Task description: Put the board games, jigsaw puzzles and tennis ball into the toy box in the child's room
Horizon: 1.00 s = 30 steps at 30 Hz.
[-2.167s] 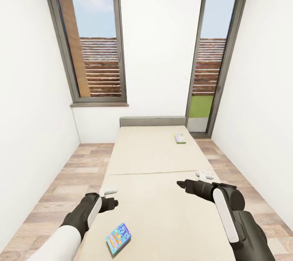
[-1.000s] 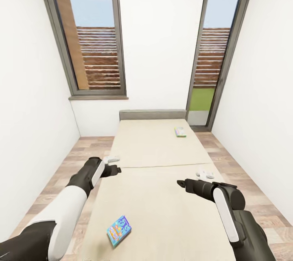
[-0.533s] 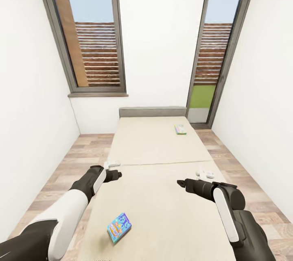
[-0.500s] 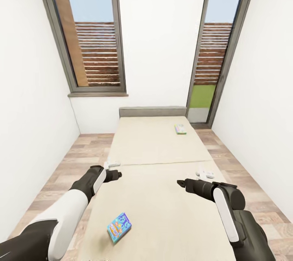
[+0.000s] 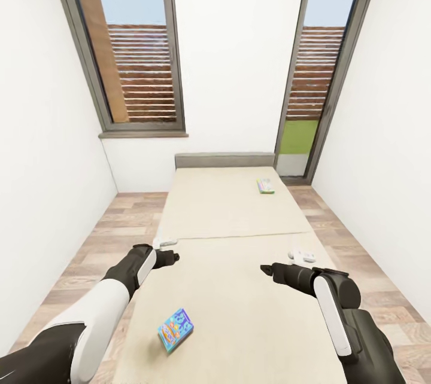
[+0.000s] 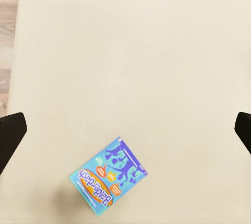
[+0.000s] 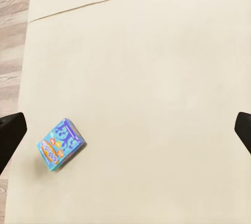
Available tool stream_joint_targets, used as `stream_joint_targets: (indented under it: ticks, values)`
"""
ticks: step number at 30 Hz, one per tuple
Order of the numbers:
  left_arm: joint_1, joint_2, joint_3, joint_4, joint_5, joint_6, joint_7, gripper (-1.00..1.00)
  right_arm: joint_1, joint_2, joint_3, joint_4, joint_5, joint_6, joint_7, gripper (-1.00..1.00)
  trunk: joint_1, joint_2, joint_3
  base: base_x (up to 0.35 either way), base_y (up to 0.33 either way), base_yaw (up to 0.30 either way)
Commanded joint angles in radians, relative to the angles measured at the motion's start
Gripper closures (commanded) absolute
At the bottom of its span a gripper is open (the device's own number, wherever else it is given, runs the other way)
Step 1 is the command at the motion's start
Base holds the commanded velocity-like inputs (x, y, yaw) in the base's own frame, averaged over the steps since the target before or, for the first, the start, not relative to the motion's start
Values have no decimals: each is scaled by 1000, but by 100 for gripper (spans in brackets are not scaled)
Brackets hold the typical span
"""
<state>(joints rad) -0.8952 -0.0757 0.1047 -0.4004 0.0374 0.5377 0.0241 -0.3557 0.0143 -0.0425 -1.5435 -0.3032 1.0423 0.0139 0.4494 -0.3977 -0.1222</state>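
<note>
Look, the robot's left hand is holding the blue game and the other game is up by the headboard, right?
Not quite. The left hand holds nothing: in the head view the blue game lies flat on the bed, apart from both hands, and the left wrist view shows it lying loose below wide-open fingers. The other game is indeed up near the headboard.

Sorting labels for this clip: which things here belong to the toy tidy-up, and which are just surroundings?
Belongs to the job:
- blue board game, near end of the bed
- white-blue board game, near the headboard

Just surroundings:
- windows
- wooden floor
</note>
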Motion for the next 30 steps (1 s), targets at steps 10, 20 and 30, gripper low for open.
stream_joint_targets:
  ticks: [10,20,30]
  values:
    - [-1,-1,6,-2,5,5,-3,-100,3,-22,-16,-1,-104,5,152,-100,1,-2,-19,0,0,0]
    - [1,-1,5,-2,4,5,-4,-100,6,-124,-73,0,-227,5,516,-100,1,-2,-35,0,0,0]
    - [1,-1,6,-2,4,5,-3,-100,6,-129,-98,2,-234,5,535,-100,1,-2,-51,0,0,0]
